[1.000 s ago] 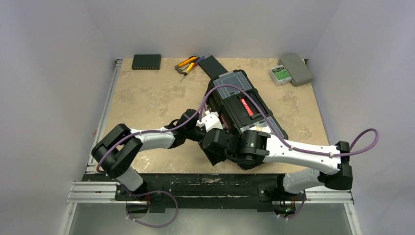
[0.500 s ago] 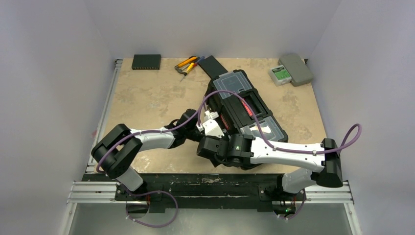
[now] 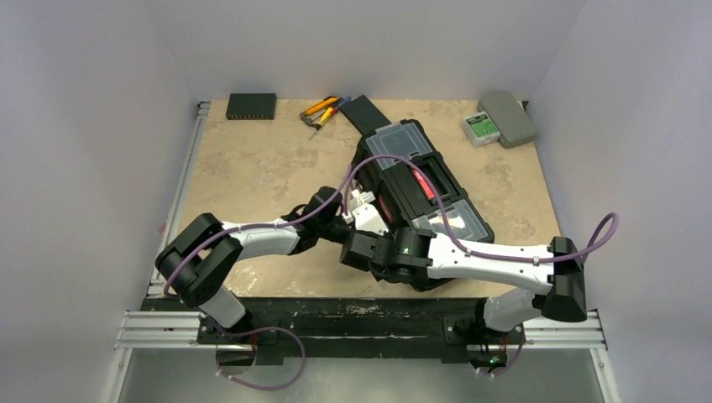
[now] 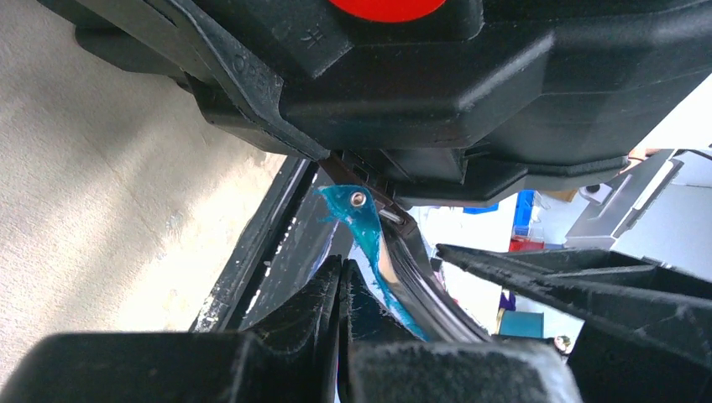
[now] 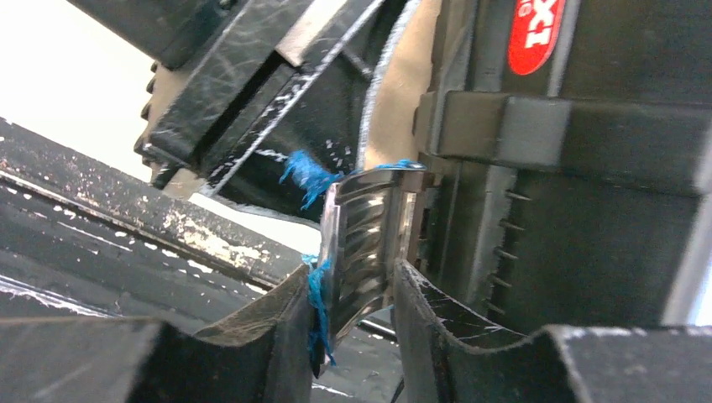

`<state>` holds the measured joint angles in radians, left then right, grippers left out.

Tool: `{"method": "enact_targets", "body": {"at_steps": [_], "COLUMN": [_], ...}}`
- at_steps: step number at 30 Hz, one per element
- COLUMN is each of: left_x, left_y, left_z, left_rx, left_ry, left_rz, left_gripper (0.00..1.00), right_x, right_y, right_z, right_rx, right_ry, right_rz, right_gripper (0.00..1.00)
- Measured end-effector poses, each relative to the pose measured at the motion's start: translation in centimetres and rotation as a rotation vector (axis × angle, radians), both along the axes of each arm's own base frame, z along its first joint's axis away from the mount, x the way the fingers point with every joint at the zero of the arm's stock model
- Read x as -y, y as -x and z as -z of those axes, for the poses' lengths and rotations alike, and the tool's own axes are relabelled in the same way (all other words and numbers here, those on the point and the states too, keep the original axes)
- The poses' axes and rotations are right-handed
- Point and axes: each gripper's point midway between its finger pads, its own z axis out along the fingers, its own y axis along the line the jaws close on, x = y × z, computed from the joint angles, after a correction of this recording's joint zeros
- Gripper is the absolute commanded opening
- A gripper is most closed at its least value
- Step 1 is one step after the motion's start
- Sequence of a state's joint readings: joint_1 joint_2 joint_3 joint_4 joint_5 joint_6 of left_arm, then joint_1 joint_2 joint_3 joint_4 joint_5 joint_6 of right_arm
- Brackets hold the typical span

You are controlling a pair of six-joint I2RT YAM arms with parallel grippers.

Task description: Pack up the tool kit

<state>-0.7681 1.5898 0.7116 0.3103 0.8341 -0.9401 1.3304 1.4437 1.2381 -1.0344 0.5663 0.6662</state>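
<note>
The black toolbox (image 3: 420,180) lies slantwise at mid table, lid down, its red-labelled handle and two clear-lidded compartments facing up. At its near-left corner my right gripper (image 5: 353,270) is shut on a ribbed latch (image 5: 365,231) with frayed blue edges, and both fingers touch it. My left gripper (image 4: 340,270) is shut on nothing. It sits under the toolbox's edge (image 4: 470,92), just left of the same teal-blue latch (image 4: 369,231). Yellow-black and red-handled hand tools (image 3: 323,111) lie at the back of the table.
A flat black rectangular box (image 3: 251,105) sits at the back left. A small grey case with a green label (image 3: 497,119) is at the back right. A flat black piece (image 3: 363,112) lies behind the toolbox. Both arms crowd the toolbox's near-left corner.
My right arm has swung left and nearer, uncovering the near clear compartment, and its jaws have narrowed onto the latch. The left arm has barely moved.
</note>
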Motion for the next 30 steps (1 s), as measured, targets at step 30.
{"method": "enact_targets", "body": {"at_steps": [30], "left_x": [0.3], "left_y": [-0.2], "left_z": [0.0], "left_rx": [0.002], "left_ry": [0.010], "left_rz": [-0.002], "left_gripper": [0.00], "right_x": [1.9], "right_y": [-0.9], "right_z": [-2.2], "right_rx": [-0.023], "right_ry": [-0.119], "right_rz": [0.013], "right_gripper": [0.36]}}
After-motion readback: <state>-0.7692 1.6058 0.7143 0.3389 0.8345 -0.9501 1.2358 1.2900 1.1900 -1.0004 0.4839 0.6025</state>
